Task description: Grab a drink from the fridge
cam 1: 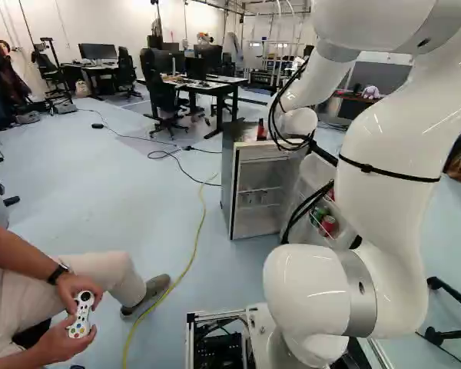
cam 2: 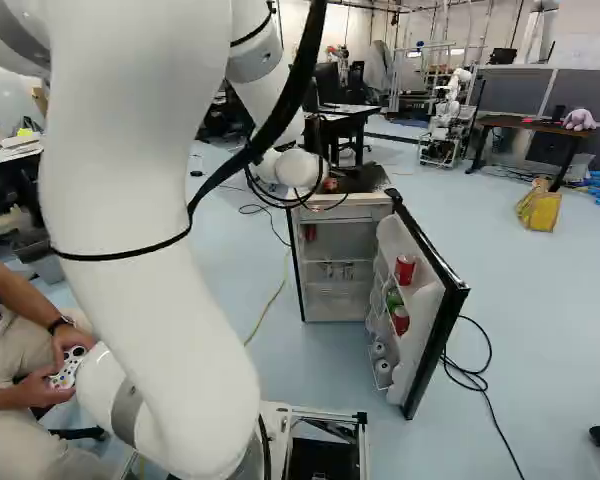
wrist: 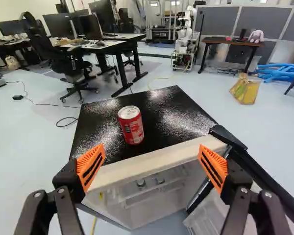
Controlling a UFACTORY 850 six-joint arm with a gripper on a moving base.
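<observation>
In the wrist view my gripper (wrist: 152,164) stands open, nothing between its orange pads; the wrist hides it in the base views. A red can (wrist: 131,126) stands upright on the fridge's black top (wrist: 171,110), ahead of the fingers and nearer the one away from the door. The fridge (cam 1: 250,211) is open, its shelves showing small items. On the inner racks of the swung-out door (cam 2: 435,320) are an upper red can (cam 2: 405,269), a green can (cam 2: 393,298), a lower red can (cam 2: 400,320) and white-ended cans (cam 2: 383,367).
A seated person holding a controller (cam 1: 83,314) is at the left of the left base view. A yellow cable (cam 1: 192,254) runs along the floor toward the fridge. Black cables (cam 2: 488,385) lie beside the door. Desks (wrist: 105,44), another robot (wrist: 185,41) and a yellow bag (wrist: 246,89) stand farther off.
</observation>
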